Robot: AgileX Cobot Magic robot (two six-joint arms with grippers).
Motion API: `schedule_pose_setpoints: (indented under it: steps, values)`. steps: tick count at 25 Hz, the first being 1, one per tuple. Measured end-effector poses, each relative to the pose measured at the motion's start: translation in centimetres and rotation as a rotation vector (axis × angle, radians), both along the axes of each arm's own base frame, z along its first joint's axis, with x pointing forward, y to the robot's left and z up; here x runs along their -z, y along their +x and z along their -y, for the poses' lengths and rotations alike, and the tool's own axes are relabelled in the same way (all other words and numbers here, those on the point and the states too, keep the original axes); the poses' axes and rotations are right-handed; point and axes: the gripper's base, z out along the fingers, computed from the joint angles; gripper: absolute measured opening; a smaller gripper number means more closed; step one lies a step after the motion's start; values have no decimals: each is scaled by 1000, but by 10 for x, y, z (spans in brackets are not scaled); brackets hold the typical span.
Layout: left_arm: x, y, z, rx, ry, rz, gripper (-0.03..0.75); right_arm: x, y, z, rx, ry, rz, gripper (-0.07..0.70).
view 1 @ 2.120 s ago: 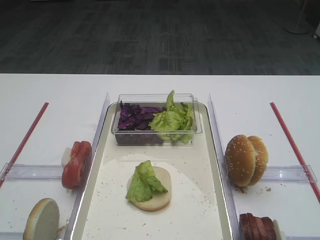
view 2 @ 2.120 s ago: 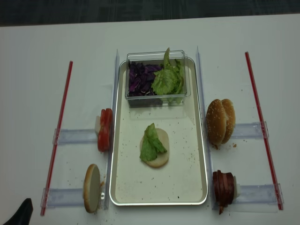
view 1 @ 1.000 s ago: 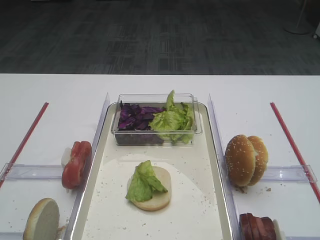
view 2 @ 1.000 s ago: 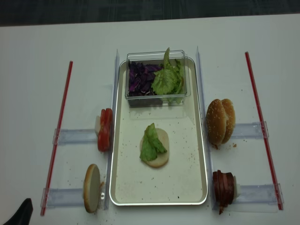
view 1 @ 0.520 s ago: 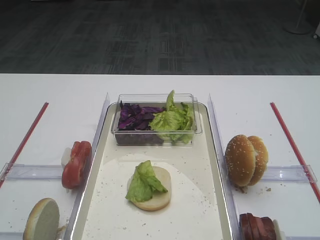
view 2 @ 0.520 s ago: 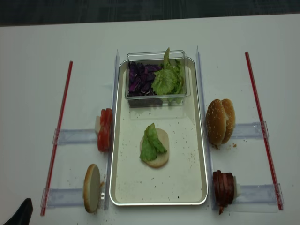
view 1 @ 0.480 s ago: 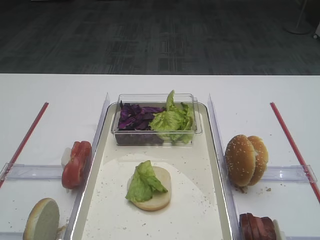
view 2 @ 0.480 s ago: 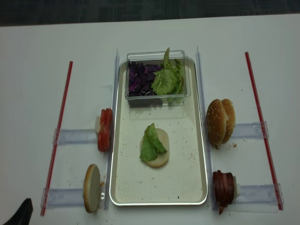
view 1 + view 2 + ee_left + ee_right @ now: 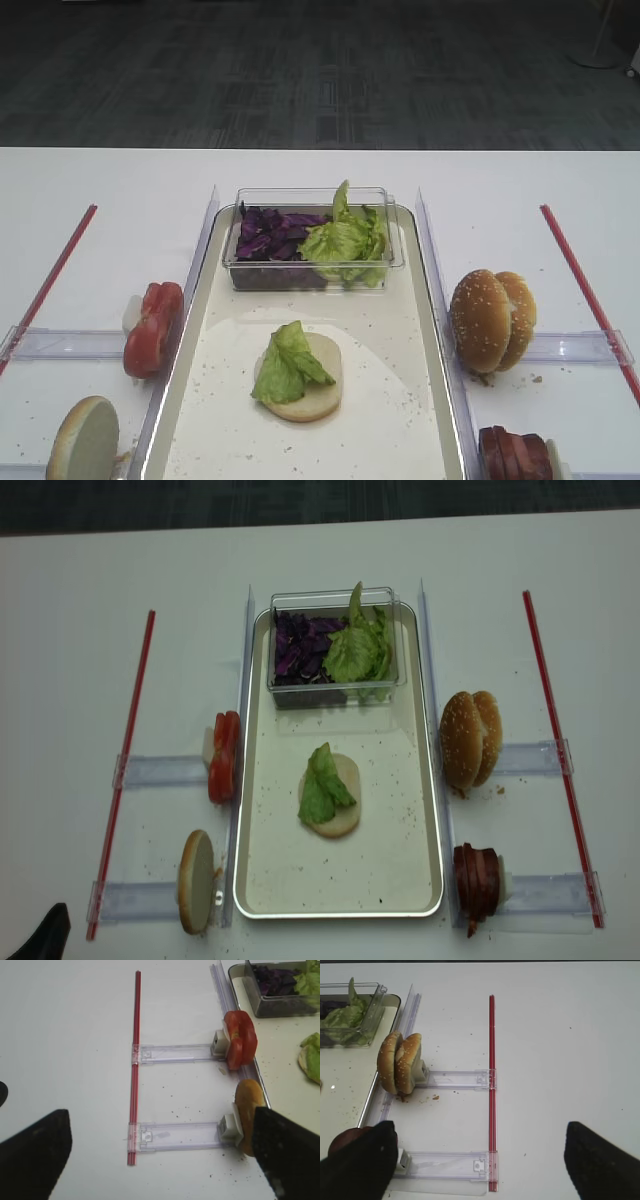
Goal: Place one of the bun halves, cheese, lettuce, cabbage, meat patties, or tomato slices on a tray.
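White table (image 9: pixel 60 630) and dark carpet beyond are framing the scene. At the centre the tray (image 9: pixel 420 780) is carrying a bun half (image 9: pixel 338 812) lying flat with a lettuce leaf (image 9: pixel 320 785) draped over it, so a burger is being stacked there — judging by that, the next layer is what is waiting to be picked. Behind it on the tray a clear tub (image 9: pixel 335 685) is keeping purple cabbage (image 9: pixel 295 648) and loose lettuce together.

Other ingredients are standing on edge in clear rails just beside the tray, presumably so jaws can close across their thin sides: tomato slices (image 9: pixel 224 756) and a pale bun half (image 9: pixel 196 880) on the left, seeded bun halves (image 9: pixel 468 738) and meat patties (image 9: pixel 478 878) on the right. Red strips (image 9: pixel 125 750) are marking the outer bounds.

Both arms are hanging back at the near edge. Right gripper (image 9: pixel 480 1160) is showing its jaws spread wide with nothing between them; the patties are sitting just beside its left finger. Left gripper (image 9: pixel 160 1155) is likewise spread and empty — the pale bun half is lying near its right finger, the tomato a little farther on.
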Motion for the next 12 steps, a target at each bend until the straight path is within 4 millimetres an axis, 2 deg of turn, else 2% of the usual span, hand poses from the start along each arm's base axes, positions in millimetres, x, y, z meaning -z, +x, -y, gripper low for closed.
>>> schedule_pose_setpoints:
  steps: [12]
  values:
    - [0,0,0,0,0,0,671,0,0,0,0,-1,0,685]
